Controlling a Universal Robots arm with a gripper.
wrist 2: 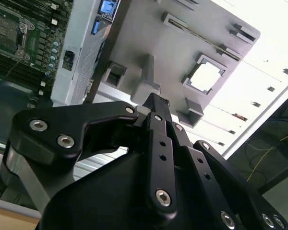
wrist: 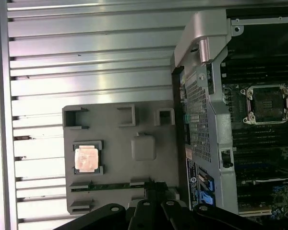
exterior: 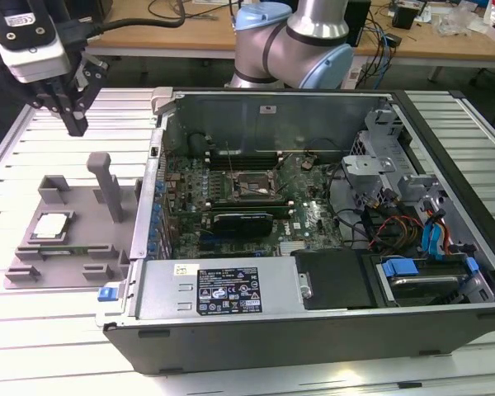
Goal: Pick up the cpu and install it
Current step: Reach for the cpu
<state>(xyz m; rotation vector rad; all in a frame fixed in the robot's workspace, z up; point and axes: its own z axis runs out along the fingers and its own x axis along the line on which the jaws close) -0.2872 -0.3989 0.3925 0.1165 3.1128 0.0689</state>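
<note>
Claw [exterior: 73, 122] hangs high over the far end of the grey tray [exterior: 87, 227], fingers pressed together w/ nothing between them afaict. The cpu [exterior: 52, 225] lies flat in its square pocket on that tray, metal top up, so it's well below the claw and a bit toward the exterior view's left. It's square, so no real long axis to line up on.

Tray also has what looks like a ram stick [exterior: 66, 249] in a slot just beside the cpu, plus an upright post [exterior: 107, 186]. Tray sits on the slatted desk [exterior: 8, 157] right beside the open pc case [exterior: 231, 330]. The socket [exterior: 249, 183] inside looks empty and is well apart from the cpu, on the exterior view's right. Nothing picked up yet.
</note>
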